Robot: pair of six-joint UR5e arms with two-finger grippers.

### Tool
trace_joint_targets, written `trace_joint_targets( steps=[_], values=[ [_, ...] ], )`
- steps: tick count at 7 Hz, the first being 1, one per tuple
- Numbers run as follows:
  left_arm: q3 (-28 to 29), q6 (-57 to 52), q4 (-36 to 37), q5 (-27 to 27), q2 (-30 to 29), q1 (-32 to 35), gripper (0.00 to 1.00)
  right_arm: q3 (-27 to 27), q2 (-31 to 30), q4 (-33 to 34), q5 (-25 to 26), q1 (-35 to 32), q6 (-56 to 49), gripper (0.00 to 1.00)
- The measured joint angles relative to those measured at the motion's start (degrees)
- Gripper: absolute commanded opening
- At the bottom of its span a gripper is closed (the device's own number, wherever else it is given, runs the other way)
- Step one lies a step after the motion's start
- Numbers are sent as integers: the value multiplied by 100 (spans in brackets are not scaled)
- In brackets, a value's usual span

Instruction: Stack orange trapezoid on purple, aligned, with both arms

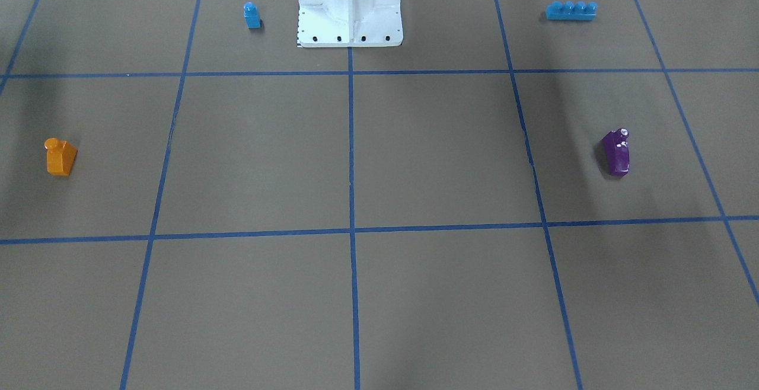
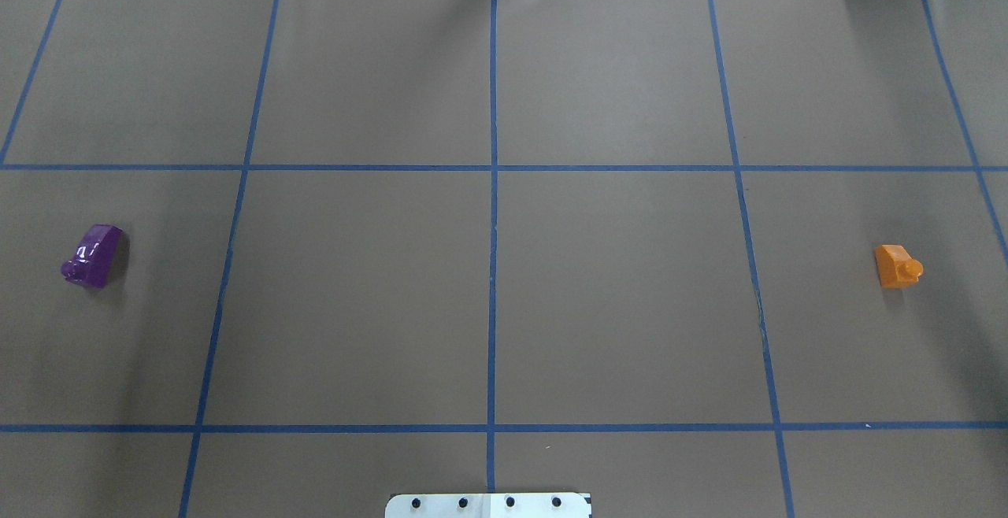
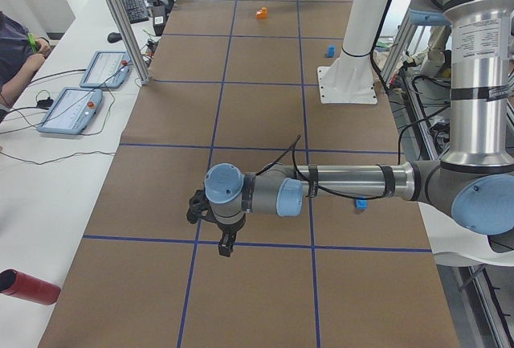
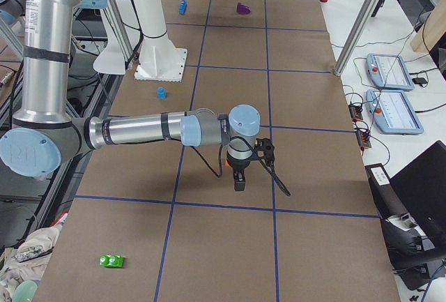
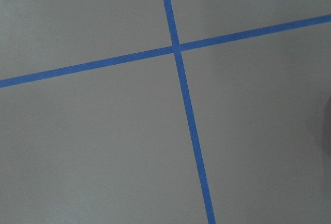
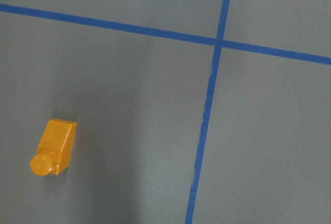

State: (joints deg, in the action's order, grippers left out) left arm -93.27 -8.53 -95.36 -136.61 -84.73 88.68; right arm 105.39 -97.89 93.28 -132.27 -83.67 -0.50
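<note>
The left arm (image 3: 345, 183) hangs its claw (image 3: 226, 248) above the table (image 3: 265, 115).

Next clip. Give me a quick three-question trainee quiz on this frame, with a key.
1. True or false: the orange trapezoid already sits on the purple brick.
2. How many studs top the long blue brick?
3. Which brick does the right wrist camera show? A) orange trapezoid B) purple brick C) long blue brick
Key: 1 false, they lie far apart; 2 four; 3 A.
</note>
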Motion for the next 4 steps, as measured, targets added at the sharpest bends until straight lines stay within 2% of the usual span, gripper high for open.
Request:
trace_joint_targets(
  steps=[4],
  values=[
    [-183, 0, 2, -3, 39, 11, 100, 115, 4, -3, 4, -1, -10, 100]
  ],
)
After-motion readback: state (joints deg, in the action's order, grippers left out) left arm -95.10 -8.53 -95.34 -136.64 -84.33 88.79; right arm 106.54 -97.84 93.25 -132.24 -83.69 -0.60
